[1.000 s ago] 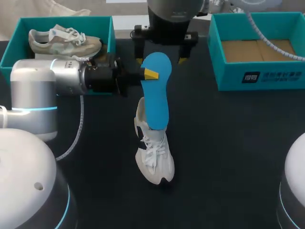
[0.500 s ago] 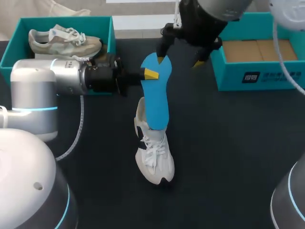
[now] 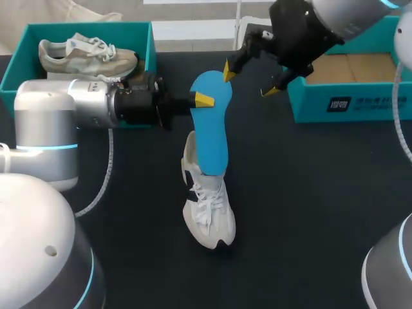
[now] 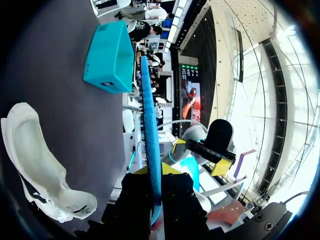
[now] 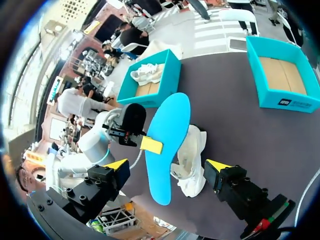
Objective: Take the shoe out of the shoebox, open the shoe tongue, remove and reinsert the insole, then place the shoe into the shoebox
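The blue insole (image 3: 211, 122) is held in the air above the table, clear of the white shoe (image 3: 207, 206). The left gripper (image 3: 202, 100) pinches its left edge near the far end. The right gripper (image 3: 249, 82) hovers wide open, just right of that end. Judged light, thin and flexible: clamp across the flat faces, lightly, to avoid buckling.
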Controlling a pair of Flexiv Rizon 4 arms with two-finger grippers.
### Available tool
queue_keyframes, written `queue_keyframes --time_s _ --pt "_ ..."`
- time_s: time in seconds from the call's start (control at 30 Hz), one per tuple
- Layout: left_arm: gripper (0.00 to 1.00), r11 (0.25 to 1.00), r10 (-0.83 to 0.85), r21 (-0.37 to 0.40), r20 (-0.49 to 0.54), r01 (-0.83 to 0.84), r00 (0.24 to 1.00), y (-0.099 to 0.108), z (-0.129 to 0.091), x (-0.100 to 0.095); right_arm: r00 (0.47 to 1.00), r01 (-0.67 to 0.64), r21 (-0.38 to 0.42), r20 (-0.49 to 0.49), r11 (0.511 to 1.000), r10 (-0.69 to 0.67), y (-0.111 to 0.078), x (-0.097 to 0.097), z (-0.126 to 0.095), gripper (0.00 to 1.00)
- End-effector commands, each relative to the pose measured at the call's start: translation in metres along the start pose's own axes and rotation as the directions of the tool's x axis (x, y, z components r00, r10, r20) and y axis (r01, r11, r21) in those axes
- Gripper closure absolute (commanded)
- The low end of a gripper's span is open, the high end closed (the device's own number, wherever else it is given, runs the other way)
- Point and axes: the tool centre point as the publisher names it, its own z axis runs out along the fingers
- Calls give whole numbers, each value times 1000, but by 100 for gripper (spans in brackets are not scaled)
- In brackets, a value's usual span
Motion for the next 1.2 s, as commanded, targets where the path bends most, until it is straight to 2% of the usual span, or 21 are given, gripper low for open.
queue_keyframes --time_s 0.03,0.2,0.33,0.5,0.8,1.13,1.2 --pt "100 1000 0 1 1 0 1000 1 -1 0 949 3 -64 -315 998 -23 -7 -5 0 0" --pt "100 1000 0 1 1 0 1000 1 -1 0 892 -26 -86 -453 996 -15 -13 -21 0 0" --pt "100 1000 0 1 1 0 1000 1 -1 0 848 -41 -71 -530 997 -3 -17 -27 2 0" --pt "100 1000 0 1 1 0 1000 1 -1 0 782 -18 8 -623 1000 19 -21 -33 11 0" --pt "100 1000 0 1 1 0 1000 1 -1 0 766 -8 -3 -643 1000 4 -13 -37 14 0" --pt "100 1000 0 1 1 0 1000 1 -1 0 760 -2 40 -650 999 27 -9 -50 23 0" --pt "100 1000 0 1 1 0 1000 1 -1 0 739 -9 61 -672 998 48 -9 -51 23 0"
